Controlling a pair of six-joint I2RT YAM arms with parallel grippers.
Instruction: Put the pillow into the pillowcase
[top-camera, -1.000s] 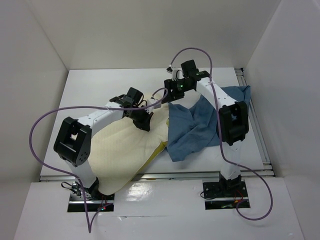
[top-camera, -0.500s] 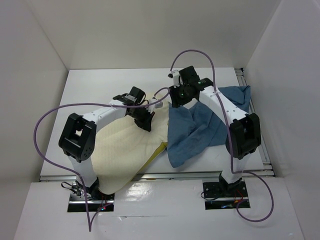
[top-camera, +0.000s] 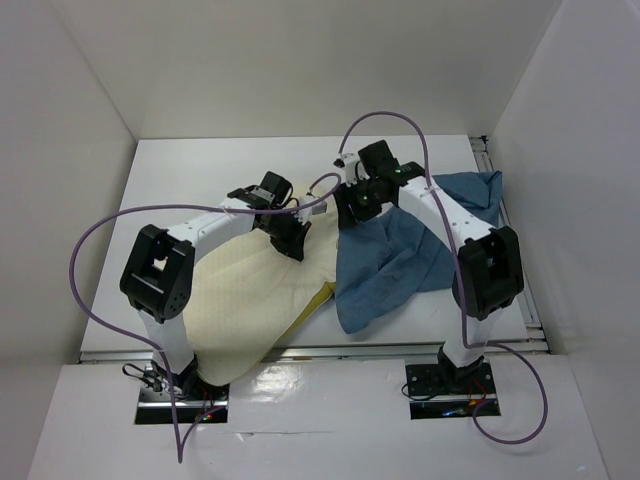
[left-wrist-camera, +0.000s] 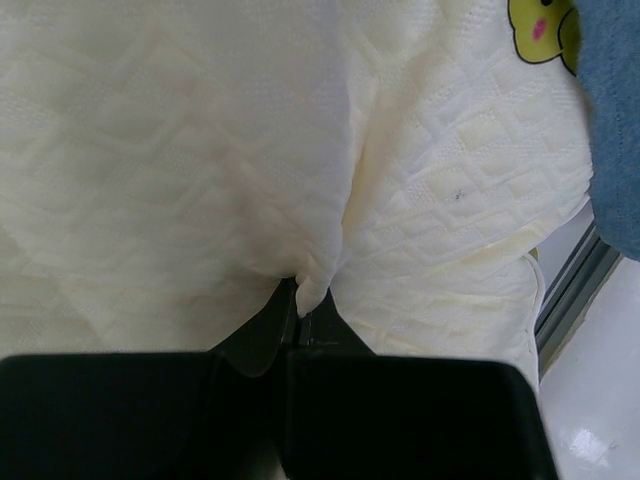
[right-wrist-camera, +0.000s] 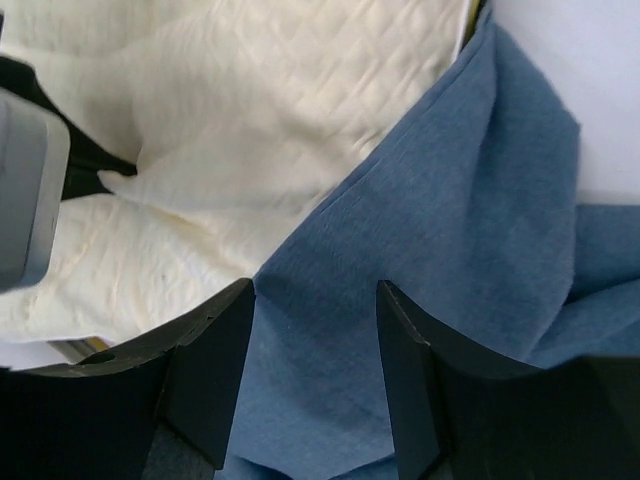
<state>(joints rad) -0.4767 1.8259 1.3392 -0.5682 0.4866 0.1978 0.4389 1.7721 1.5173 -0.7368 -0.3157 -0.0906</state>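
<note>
Your left pincer (left-wrist-camera: 303, 318) is clamped on a fold of the pillow (top-camera: 245, 290), which lies left on the bench (top-camera: 190, 165). Your right pincer (right-wrist-camera: 315, 340) stands apart over the pillowcase (top-camera: 400, 255) at the pillow's right edge. By the look of it, none of the pillow is inside yet.

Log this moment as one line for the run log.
left tool: shut, pinching pillow fold | right tool: open over pillowcase edge | pillow: not yet inside

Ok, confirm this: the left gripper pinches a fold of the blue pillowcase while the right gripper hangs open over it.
Wrong fabric: the left wrist view shows the left gripper pinching a fold of the cream pillow, not the pillowcase. The right gripper does hang open over the pillowcase.
</note>
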